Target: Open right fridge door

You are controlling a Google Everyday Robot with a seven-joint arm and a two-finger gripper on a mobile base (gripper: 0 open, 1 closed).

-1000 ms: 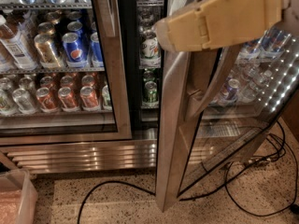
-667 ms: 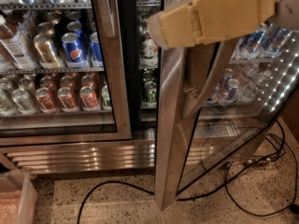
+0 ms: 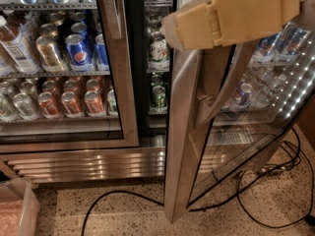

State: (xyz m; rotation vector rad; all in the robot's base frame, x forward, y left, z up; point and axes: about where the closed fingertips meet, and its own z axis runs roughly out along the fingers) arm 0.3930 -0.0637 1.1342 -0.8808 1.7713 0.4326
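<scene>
The claw (image 3: pixel 193 27) hangs, seemingly, beside the swung-open right fridge door (image 3: pixel 180 157).

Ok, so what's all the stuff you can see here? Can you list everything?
right fridge door: one, steel frame with glass, standing open, centre-right
handle: one, steel, on the open door
left fridge door: one, steel and glass, shut, left
cans: many, blue, orange, silver, on shelves behind the left door
green cans: at least two, on the middle shelves
cables: several, black, on the floor
bin: one, clear, bottom left
gripper: one, tan, top, in front of the open door
</scene>
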